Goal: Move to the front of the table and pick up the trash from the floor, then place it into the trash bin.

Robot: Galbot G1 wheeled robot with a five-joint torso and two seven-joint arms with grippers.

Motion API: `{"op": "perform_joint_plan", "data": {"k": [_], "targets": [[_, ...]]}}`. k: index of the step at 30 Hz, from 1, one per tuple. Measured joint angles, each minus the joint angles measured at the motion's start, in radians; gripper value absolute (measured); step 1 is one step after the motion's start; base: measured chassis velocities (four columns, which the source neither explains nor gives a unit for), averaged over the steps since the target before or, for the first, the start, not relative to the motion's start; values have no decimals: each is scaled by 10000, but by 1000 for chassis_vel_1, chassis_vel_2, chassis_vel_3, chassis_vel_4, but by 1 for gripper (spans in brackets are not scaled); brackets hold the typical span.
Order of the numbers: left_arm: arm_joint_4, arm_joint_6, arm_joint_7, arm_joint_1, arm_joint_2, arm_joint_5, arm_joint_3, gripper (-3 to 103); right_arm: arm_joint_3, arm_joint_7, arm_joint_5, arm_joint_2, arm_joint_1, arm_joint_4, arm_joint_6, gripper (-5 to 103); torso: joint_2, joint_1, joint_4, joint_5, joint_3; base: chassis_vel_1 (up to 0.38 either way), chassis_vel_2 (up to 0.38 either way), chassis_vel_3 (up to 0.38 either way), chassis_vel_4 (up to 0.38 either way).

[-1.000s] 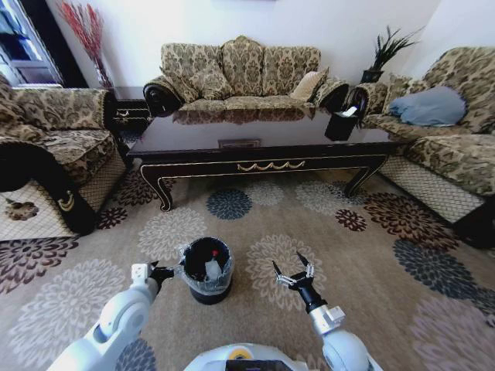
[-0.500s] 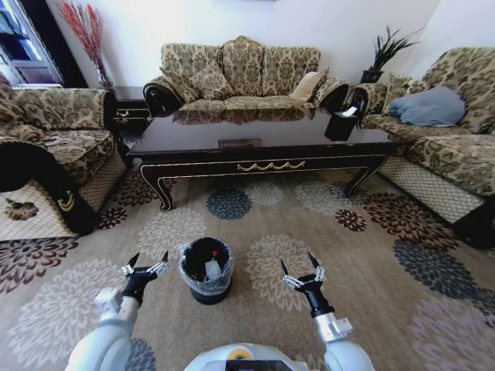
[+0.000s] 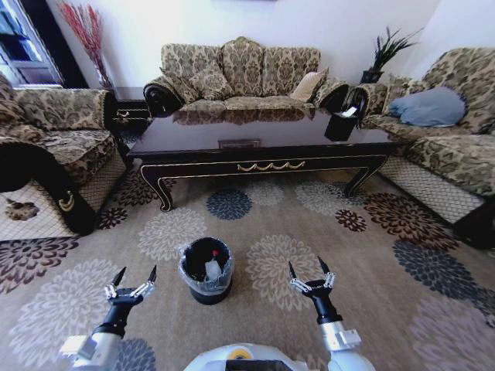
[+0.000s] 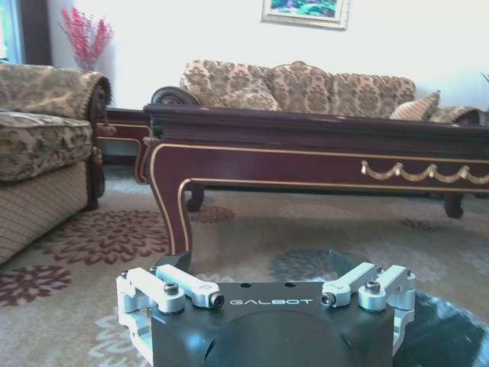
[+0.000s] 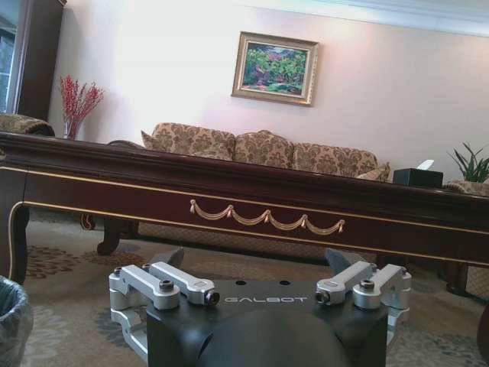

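The black trash bin (image 3: 193, 287) with its plastic liner stands on the flowered floor (image 3: 387, 270) between my two arms. Inside it lies trash: a white piece (image 3: 213, 270) and a small red bit (image 3: 214, 253). My left gripper (image 3: 131, 280) hovers open to the bin's left, apart from it. On the bin's right my right gripper (image 3: 309, 272) is open too, with nothing in it. The long dark table (image 3: 263, 166) stands ahead. The left wrist view shows the open left gripper (image 4: 256, 264), the table (image 4: 306, 164) and the bin's rim (image 4: 451, 336). The right wrist view has the open right gripper (image 5: 256, 260) and the bin's edge (image 5: 11, 321).
Patterned sofas stand left (image 3: 54, 147), behind (image 3: 240, 73) and right (image 3: 448, 139) of the table. A black tissue box (image 3: 341, 124) sits on the table's right end. Open carpet stretches between the table and me.
Both arms have drawn back toward me. The left gripper has moved away from the bin's rim, to the left and nearer. The bin has not moved.
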Motion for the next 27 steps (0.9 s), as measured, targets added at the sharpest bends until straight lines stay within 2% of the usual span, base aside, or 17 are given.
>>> {"op": "perform_joint_plan", "data": {"k": [27], "targets": [[-9, 93, -57, -18, 37, 49, 85, 100, -10, -12, -39, 14, 19, 36, -162, 100, -1, 2, 3, 2, 1, 0, 0, 0, 0]]}}
